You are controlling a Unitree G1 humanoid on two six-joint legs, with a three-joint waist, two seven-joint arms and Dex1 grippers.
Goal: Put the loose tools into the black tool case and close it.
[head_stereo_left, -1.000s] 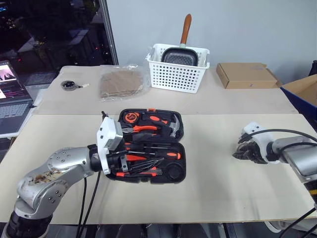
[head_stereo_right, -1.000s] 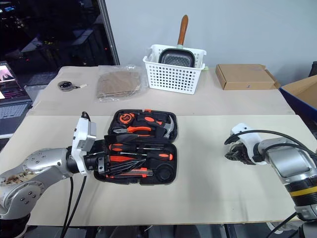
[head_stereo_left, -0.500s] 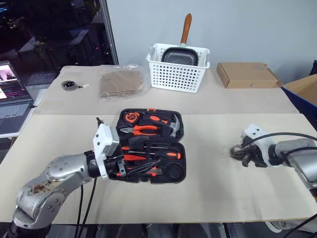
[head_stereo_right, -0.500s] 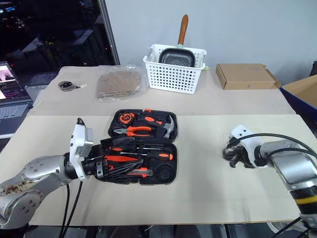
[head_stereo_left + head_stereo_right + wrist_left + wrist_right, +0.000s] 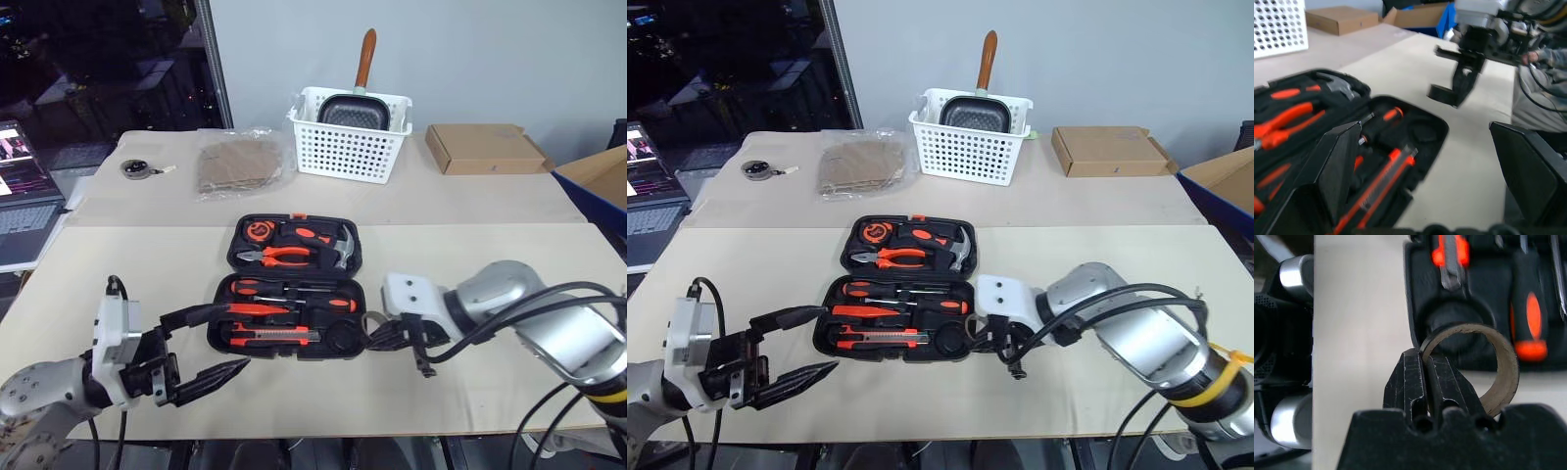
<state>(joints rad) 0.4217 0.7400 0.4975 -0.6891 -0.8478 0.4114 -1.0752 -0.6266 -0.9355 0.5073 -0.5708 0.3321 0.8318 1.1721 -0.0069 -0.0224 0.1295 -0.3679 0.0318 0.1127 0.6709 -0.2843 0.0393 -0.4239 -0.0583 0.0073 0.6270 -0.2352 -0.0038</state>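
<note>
Nearest, the left gripper (image 5: 208, 343) hovers over the desk (image 5: 470, 284) just short of the black tool case (image 5: 294, 289), its jaws spread wide. The right gripper (image 5: 1426, 382) has its jaws pinching the wall of the small tan tape roll (image 5: 1476, 364), right at the case's round recess. The case lies open, with screwdrivers (image 5: 294, 290) and utility knife (image 5: 269, 337) in the near half. Beyond stands a white basket (image 5: 348, 132).

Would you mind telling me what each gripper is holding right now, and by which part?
The right gripper pinches the tan tape roll by its ring wall, one finger inside and one outside. The left gripper is open and holds nothing.
</note>
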